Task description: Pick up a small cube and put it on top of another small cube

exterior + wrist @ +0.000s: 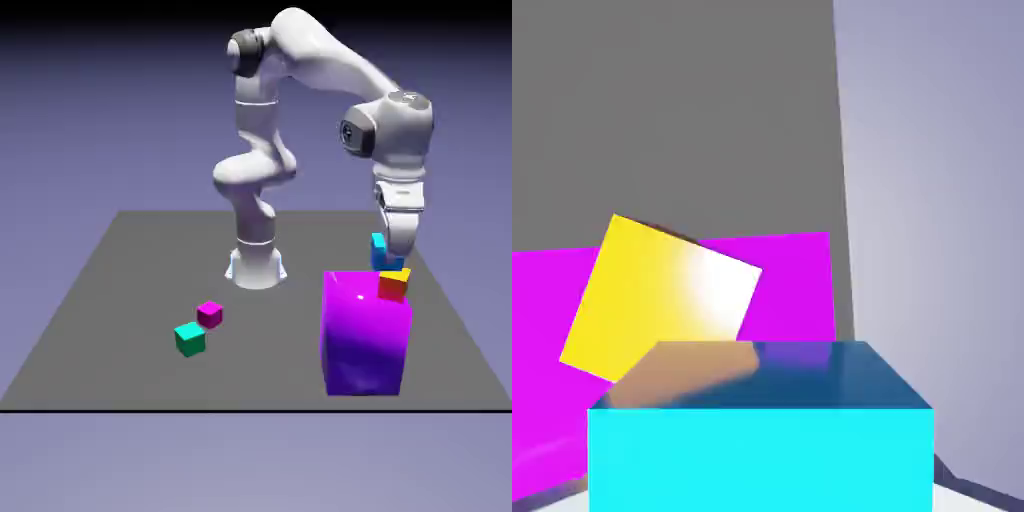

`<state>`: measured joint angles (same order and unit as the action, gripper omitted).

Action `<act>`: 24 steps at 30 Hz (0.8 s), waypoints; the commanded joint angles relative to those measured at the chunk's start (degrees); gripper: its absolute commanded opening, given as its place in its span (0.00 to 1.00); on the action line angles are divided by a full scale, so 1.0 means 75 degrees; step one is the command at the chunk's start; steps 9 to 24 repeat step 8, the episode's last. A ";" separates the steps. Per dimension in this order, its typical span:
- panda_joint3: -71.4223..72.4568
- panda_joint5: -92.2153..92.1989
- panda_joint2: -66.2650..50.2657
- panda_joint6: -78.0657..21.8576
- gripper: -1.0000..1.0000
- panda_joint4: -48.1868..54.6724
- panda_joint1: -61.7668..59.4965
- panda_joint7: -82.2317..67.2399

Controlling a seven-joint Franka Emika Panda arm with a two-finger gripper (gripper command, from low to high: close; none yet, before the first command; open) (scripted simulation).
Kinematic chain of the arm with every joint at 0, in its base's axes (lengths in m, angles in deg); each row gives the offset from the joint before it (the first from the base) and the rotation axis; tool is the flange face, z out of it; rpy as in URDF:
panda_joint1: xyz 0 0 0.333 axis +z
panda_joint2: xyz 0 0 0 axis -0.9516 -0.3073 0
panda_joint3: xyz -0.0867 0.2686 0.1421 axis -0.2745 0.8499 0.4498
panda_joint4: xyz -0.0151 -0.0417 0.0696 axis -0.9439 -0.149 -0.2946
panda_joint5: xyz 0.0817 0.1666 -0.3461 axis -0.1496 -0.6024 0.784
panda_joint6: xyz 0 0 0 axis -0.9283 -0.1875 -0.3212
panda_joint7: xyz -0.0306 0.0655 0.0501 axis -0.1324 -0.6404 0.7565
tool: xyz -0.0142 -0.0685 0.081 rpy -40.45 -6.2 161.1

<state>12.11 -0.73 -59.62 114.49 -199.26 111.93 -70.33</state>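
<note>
Sitting at the exterior view's seven o'clock are a small teal-green cube point(189, 339) and a small magenta cube point(209, 313); toward three o'clock the gripper point(386, 262) grasps the small bright cyan-blue cube point(379, 246), hanging just above the red-sided, yellow-topped small cube point(393, 285) on the big glossy purple block point(366, 333). Centring before lowering looks wise. No writing shows.

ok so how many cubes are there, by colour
cyan small cube: 1, in the gripper
red small cube with yellow top: 1
magenta small cube: 1
teal-green small cube: 1
big purple block: 1
total: 5
</note>
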 commanded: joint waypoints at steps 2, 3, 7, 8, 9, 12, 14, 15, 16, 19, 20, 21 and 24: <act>-0.0011 -0.0007 -0.0210 0.0672 0.00 -0.0455 -0.0001 -0.0008; -0.0016 -0.0015 -0.0315 0.1004 0.00 -0.0683 -0.0007 -0.0013; -0.0022 -0.0024 -0.0422 0.1344 1.00 -0.0916 -0.0014 -0.0019; -0.0016 -0.0015 -0.0317 0.1012 1.00 -0.0689 -0.0008 -0.0013; -0.0016 -0.0015 -0.0317 0.1012 1.00 -0.0689 -0.0008 -0.0013; -0.0016 -0.0015 -0.0317 0.1012 1.00 -0.0689 -0.0008 -0.0013; -0.0016 -0.0015 -0.0317 0.1012 1.00 -0.0689 -0.0008 -0.0013; -0.0016 -0.0015 -0.0317 0.1012 1.00 -0.0689 -0.0008 -0.0013; -0.0016 -0.0015 -0.0317 0.1012 1.00 -0.0689 -0.0008 -0.0013; -0.0016 -0.0015 -0.0317 0.1012 1.00 -0.0689 -0.0008 -0.0013; -0.0016 -0.0015 -0.0317 0.1012 1.00 -0.0689 -0.0008 -0.0013; -0.0016 -0.0015 -0.0317 0.1012 1.00 -0.0689 -0.0008 -0.0013; -0.0016 -0.0015 -0.0317 0.1012 1.00 -0.0689 -0.0008 -0.0013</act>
